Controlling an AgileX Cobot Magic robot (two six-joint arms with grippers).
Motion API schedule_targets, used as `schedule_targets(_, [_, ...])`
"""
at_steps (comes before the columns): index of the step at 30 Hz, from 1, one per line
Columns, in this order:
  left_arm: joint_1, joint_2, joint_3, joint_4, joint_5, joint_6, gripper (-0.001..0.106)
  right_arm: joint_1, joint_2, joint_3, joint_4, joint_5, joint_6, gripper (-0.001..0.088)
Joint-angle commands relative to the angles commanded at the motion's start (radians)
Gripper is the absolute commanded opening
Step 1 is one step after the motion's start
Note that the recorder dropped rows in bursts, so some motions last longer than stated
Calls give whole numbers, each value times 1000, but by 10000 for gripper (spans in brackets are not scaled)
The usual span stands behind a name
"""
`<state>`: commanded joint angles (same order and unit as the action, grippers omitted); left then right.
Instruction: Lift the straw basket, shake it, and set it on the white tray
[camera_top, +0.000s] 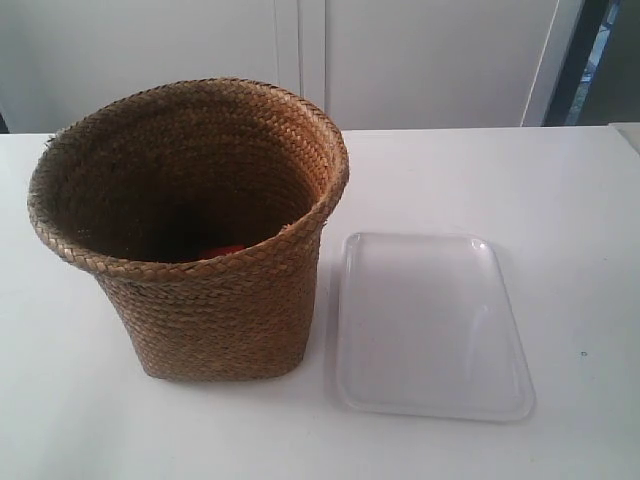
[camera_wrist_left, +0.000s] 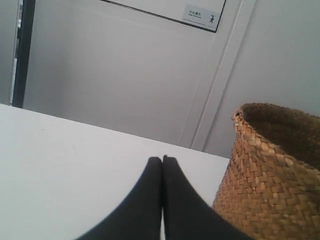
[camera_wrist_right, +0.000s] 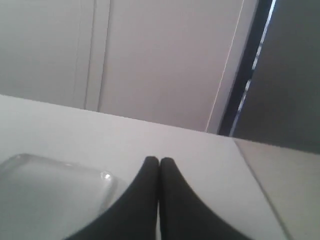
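- Position: the straw basket (camera_top: 215, 300) stood upright on the white table (camera_top: 560, 200), not yet lifted, with the white tray (camera_top: 430, 330) lying flat just beside its base. Whether the two touched could not be told.
- Claws: the left gripper (camera_wrist_left: 162, 159) was clenched on nothing, fingertips pressed together, near the basket's wall. The right gripper (camera_wrist_right: 159, 160) was likewise clenched and empty, near a corner of the tray.
- Handling: the braided straw probably meant a light, rough, easily gripped thing, though its wall would likely give under a hard squeeze.
- Contents: a small red thing (camera_top: 222, 251) showed at the dark bottom, and shaking could toss it about.
- Hold: the flared rim looked the best place, pinched from opposite sides by both claws, which first needed to open.
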<state>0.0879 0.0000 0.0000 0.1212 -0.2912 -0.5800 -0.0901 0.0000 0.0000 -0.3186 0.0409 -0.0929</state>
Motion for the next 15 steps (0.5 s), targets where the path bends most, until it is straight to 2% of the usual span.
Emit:
schedule_targets(3, [0, 0, 0, -2, -61, 0, 0, 0, 0, 0, 0, 53, 0, 0])
schedule_targets(8, [0, 0, 0, -2, -48, 0, 0, 0, 0, 0, 10, 82, 12, 0])
schedule_targets(10, [0, 0, 0, -2, -28, 0, 0, 0, 0, 0, 39, 17, 93, 0])
schedule_targets(15, [0, 0, 0, 0, 67, 0, 0, 0, 0, 0, 107, -294, 384, 0])
